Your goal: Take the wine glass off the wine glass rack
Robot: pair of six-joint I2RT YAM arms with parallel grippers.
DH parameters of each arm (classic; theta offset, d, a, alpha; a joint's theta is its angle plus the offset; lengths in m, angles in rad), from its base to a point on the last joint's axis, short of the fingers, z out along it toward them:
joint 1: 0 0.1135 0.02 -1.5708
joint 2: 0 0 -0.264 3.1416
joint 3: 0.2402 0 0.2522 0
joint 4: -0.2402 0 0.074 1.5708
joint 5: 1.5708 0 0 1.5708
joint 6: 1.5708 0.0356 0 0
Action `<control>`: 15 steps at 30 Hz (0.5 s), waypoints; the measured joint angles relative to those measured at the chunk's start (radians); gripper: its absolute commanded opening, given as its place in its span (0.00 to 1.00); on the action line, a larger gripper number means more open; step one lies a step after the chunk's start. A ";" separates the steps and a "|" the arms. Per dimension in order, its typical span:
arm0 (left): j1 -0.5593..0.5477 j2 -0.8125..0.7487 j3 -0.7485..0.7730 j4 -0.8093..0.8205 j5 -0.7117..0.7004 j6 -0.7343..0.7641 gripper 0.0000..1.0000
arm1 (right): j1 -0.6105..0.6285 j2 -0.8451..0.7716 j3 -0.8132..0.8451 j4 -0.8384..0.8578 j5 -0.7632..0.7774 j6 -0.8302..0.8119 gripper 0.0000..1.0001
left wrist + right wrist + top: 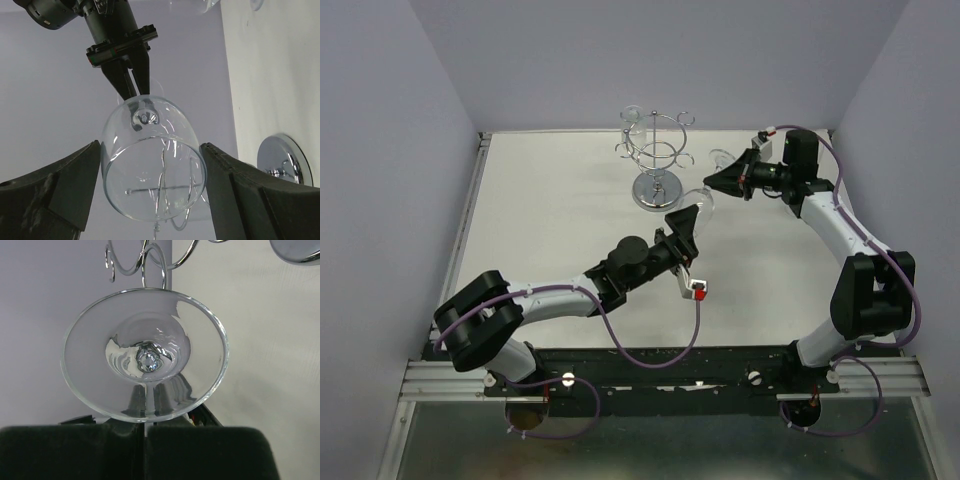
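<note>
The clear wine glass point(700, 197) lies roughly level in the air, right of the chrome wine glass rack point(657, 160) and apart from its hooks. My right gripper point(712, 182) is shut on its stem. In the right wrist view the glass's round foot point(145, 355) faces the camera above the closed right gripper point(145, 432). My left gripper point(152, 170) stands open with a finger on either side of the bowl point(150, 165); the rim nearly touches the right finger, and a thin gap shows at the left one. Behind the bowl, the right gripper point(134, 82) pinches the stem.
The rack's mirrored round base point(285, 160) rests on the white table point(560, 210), just left of the glass. Its looped hooks point(140, 260) hang close beyond the foot. Pale walls enclose the table on three sides.
</note>
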 measured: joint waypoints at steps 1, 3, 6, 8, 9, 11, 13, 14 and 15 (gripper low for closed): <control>0.000 0.006 0.005 0.008 -0.006 0.005 0.81 | 0.000 0.000 -0.001 0.000 0.001 -0.001 0.01; -0.001 0.010 0.013 0.011 -0.013 0.007 0.81 | -0.002 0.001 -0.002 0.000 0.001 0.001 0.01; -0.001 0.014 0.015 0.011 -0.024 0.008 0.80 | -0.002 0.002 -0.002 -0.001 0.006 0.001 0.08; -0.001 0.015 0.015 0.010 -0.028 0.007 0.78 | -0.002 0.003 -0.002 -0.007 0.010 0.000 0.14; -0.001 0.015 0.015 0.009 -0.029 0.007 0.75 | -0.002 0.003 -0.002 -0.009 0.013 -0.001 0.22; -0.001 0.016 0.016 0.005 -0.031 0.005 0.62 | -0.002 0.003 -0.002 -0.014 0.019 0.000 0.37; -0.001 0.016 0.018 -0.006 -0.034 0.003 0.58 | -0.001 0.003 -0.002 -0.022 0.025 -0.003 0.50; -0.001 0.016 0.018 -0.014 -0.035 0.002 0.57 | -0.001 0.003 -0.002 -0.024 0.027 -0.009 0.56; -0.001 0.016 0.019 -0.022 -0.035 0.000 0.57 | -0.001 0.003 -0.002 -0.027 0.029 -0.010 0.61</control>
